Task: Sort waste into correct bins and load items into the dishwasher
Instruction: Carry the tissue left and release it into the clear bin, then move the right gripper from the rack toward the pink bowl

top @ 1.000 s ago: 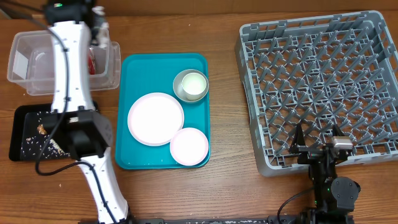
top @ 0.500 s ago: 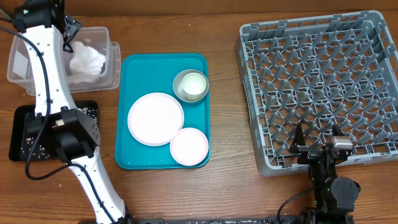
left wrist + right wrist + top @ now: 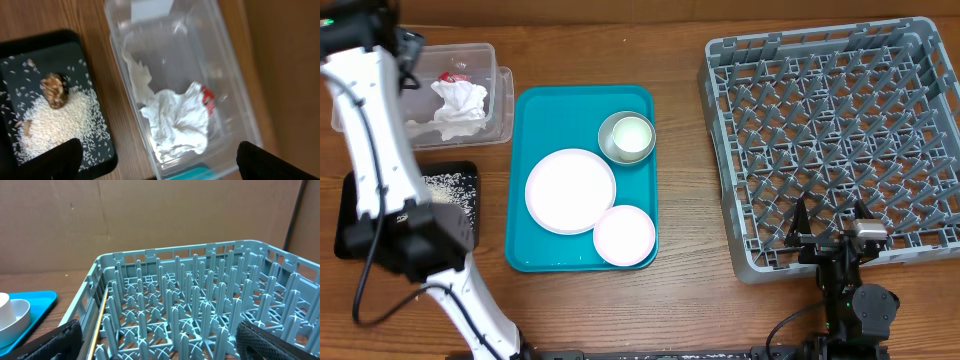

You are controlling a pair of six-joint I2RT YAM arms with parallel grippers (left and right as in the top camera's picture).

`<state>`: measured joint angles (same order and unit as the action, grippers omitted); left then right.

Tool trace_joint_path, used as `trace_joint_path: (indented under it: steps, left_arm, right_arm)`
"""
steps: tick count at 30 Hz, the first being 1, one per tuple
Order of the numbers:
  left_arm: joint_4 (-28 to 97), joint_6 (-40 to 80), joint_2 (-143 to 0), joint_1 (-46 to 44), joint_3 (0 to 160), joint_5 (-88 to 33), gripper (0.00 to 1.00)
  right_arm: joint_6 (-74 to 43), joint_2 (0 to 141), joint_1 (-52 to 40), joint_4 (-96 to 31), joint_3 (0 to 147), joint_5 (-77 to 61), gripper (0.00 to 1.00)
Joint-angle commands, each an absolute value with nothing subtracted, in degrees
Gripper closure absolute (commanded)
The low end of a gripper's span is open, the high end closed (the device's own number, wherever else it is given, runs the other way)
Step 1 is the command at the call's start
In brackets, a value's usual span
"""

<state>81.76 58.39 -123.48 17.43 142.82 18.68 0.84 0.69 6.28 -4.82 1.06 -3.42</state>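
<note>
A crumpled white napkin [image 3: 177,120] and a red wrapper [image 3: 207,97] lie inside the clear plastic bin [image 3: 502,100] at the far left. My left gripper [image 3: 160,170] hangs open above that bin, holding nothing. The black tray [image 3: 355,215] in front of the bin holds scattered rice [image 3: 50,122] and a brown food scrap [image 3: 54,90]. On the teal tray [image 3: 535,110] sit a large white plate [image 3: 570,190], a small white plate [image 3: 624,235] and a metal bowl [image 3: 626,137]. My right gripper [image 3: 160,347] is open at the near edge of the grey dish rack [image 3: 835,140], which holds no dishes.
The white left arm [image 3: 370,130] stretches along the table's left side over the black tray. A cardboard wall stands behind the rack [image 3: 150,215]. Bare wood lies between the teal tray and the rack.
My left gripper has opened and let the napkin fall into the clear bin. The left arm has swung leftward over the bin. The right arm has not moved.
</note>
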Motion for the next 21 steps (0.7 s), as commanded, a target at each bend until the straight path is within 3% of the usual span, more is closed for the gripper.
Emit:
trace_joint_path:
  steps: [1, 18, 21]
  left_arm:
    - [83.96, 59.81, -117.84, 20.21, 143.15, 19.62, 0.00]
    - [89.67, 59.16, -118.45, 25.39, 142.58, 21.39, 0.00]
    - [89.67, 59.16, -118.45, 25.39, 142.58, 21.37, 0.00]
  right_arm:
    - [0.89, 0.16, 6.46, -4.62, 0.47, -3.05, 0.00]
    - [0.89, 0.16, 6.46, -3.68, 0.47, -3.09, 0.00]
    - [-2.26, 0.16, 6.46, 0.75, 0.47, -8.34, 0.00]
